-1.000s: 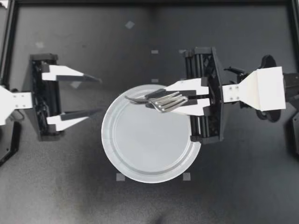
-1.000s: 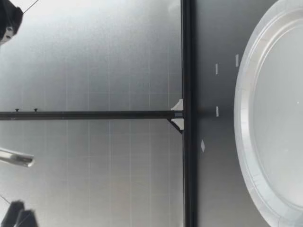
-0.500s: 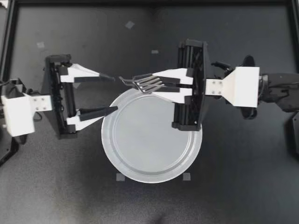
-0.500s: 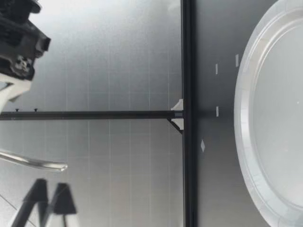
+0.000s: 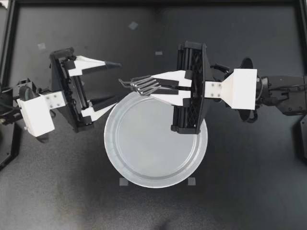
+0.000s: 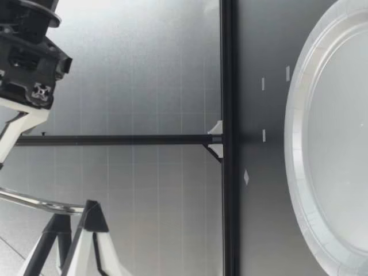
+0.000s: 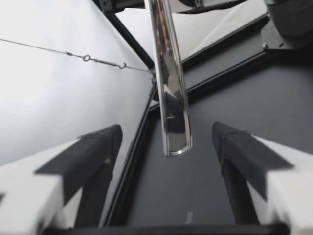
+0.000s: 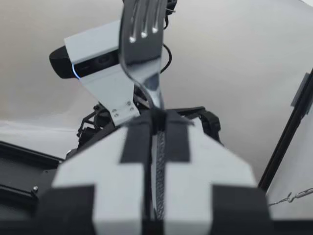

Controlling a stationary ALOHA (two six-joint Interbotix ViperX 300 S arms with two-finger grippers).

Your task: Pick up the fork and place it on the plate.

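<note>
The plate (image 5: pixel 153 148) lies bare on the worktop (image 5: pixel 240 191), so placing remains, while over its far rim the right gripper (image 5: pixel 156 87) clamps the fork (image 5: pixel 143 85) aloft (pickup looks done), its handle reaching between the spread, untouching fingers of the left gripper (image 5: pixel 116 81).
</note>
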